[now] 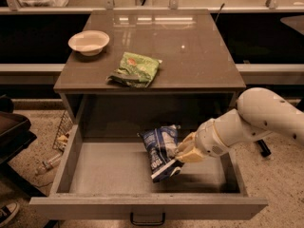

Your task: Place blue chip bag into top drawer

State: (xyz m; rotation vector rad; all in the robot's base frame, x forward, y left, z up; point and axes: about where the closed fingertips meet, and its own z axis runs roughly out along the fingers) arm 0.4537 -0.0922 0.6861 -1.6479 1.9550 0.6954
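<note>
The blue chip bag (160, 151) is dark blue with white patches and hangs tilted inside the open top drawer (118, 167), near its middle, its lower end close to the drawer floor. My gripper (184, 151) comes in from the right over the drawer's right side and is opening to let go of the bag's right edge. The drawer is pulled fully out, with a small dark handle (147, 219) at the centre of its front panel.
The brown cabinet top (190, 46) carries a white bowl (89, 42) at the back left and a green snack bag (135, 69) near the front edge. A dark object (12, 137) and floor clutter (57, 141) lie to the left.
</note>
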